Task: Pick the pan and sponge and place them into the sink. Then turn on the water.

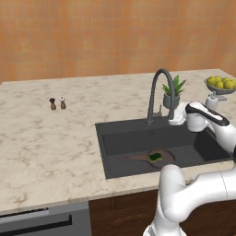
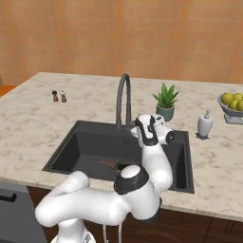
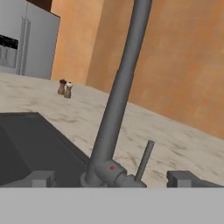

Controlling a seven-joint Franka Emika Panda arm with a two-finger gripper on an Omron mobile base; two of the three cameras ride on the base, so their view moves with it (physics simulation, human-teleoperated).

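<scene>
Now the pan [image 1: 159, 157] sits on the floor of the sink [image 1: 110, 152] with the green sponge [image 1: 155, 156] lying in its bowl, so by my reading the placing is done and the water is the step in hand. The gripper [image 3: 111, 178] hovers at the base of the faucet [image 3: 118, 94], fingers spread wide with nothing between them, one tip on each side of the faucet's foot.

The lever [image 3: 145, 160] is the target: a thin rod rising from the faucet's body, just inside the finger on the side away from the basin. Its long axis runs steeply up from the base, leaning a little away from the neck, free end pointing up and outward. The neck itself stands between the fingers, closer to the basin-side one, climbing up and arching over the sink.

To do this well, I'd shift the hand off the neck so one finger meets the lever alone, near its free end, where a push should swing it most easily. Catching the neck instead would stall the move.

The pan's handle points away from the gripper, long axis along the sink floor, well below the fingers.
</scene>
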